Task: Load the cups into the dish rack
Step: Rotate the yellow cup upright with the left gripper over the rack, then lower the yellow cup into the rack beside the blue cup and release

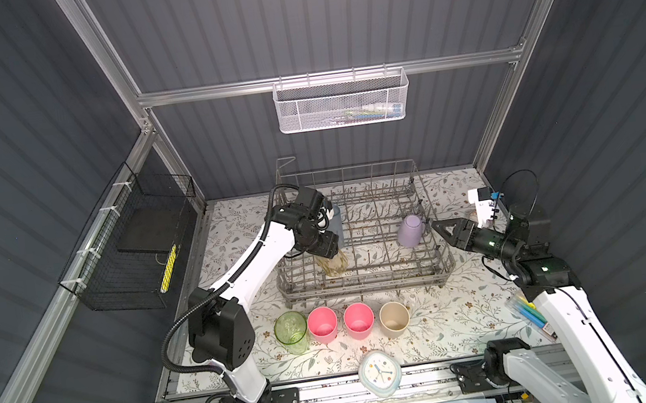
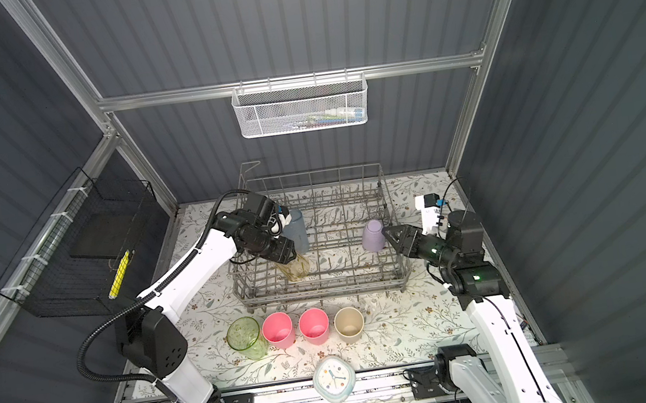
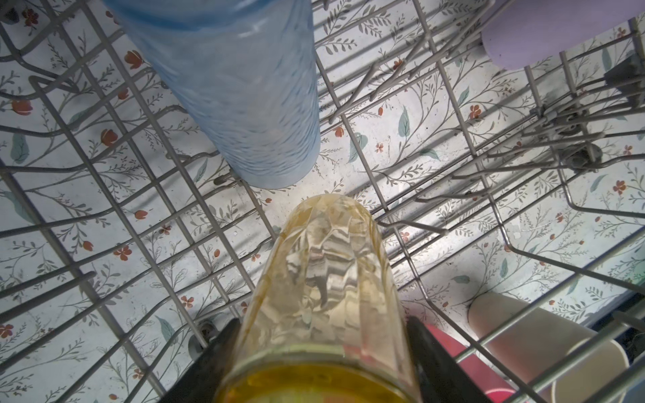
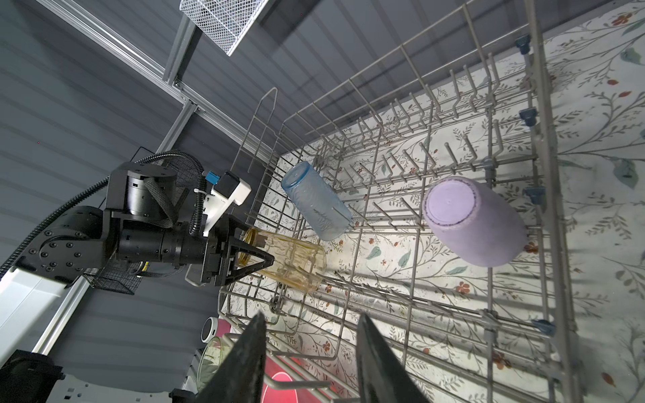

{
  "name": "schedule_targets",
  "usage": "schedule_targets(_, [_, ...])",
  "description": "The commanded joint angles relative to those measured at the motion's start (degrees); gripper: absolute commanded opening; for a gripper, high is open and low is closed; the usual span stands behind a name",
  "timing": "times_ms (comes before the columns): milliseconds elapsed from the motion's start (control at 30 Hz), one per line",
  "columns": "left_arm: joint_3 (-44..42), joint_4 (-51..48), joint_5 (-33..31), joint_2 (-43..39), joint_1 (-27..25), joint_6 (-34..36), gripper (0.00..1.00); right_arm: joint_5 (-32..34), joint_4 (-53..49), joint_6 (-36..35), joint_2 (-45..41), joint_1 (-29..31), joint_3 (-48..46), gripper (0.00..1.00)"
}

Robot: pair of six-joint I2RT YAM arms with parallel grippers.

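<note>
Your left gripper (image 1: 334, 252) clamps the translucent yellow plastic tumbler (image 3: 328, 272) near its rim, tilted inside the grey wire dish rack (image 1: 365, 285) just short of the base-up translucent blue tumbler (image 3: 244, 104), while your right gripper (image 1: 439, 226), jaws part-open and empty, hovers outside the rack, facing the base-up lavender cup (image 1: 410, 230).

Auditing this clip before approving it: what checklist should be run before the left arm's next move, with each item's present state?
1. Left gripper jaws clamp the yellow cup: ok.
2. Yellow cup inside the dish rack: ok, tilted.
3. Yellow cup seated on the rack wires: cannot tell.
4. Yellow cup clear of the blue cup: ok, close but apart.
5. Right gripper open and empty: ok.
6. All cups loaded: not ok; green cup, two pink cups and beige cup stand on the table.
</note>
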Motion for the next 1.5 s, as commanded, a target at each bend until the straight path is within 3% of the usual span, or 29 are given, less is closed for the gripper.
schedule_targets(0, [1.92,-3.12,-4.69,1.52,-0.28,0.13,0.29,-0.72,1.53,-0.43,0.12,-0.43,-0.77,0.44])
schedule_targets(567, [4.96,-6.75,-12.07,5.36,-4.24,-0.76,0.28,-0.98,1.24,-0.88,-0.97,-1.04,-2.17,0.44])
schedule_targets(1133, [6.23,-8.68,-14.86,8.74,-7.89,-2.02,0.32,-1.3,0.54,-1.22,-1.71,-1.75,-2.96,0.45])
schedule_targets(1333, [6.11,-9.1,-14.45,8.58,-8.28,-2.35,0.41,-1.42,0.54,-1.13,-1.8,-1.79,-3.13,0.45])
schedule_targets(1467, [6.92,-8.9,-13.51,7.19,-8.33,-2.46,0.53,-1.65,0.71,-0.95,-1.71,-1.92,-3.14,0.45])
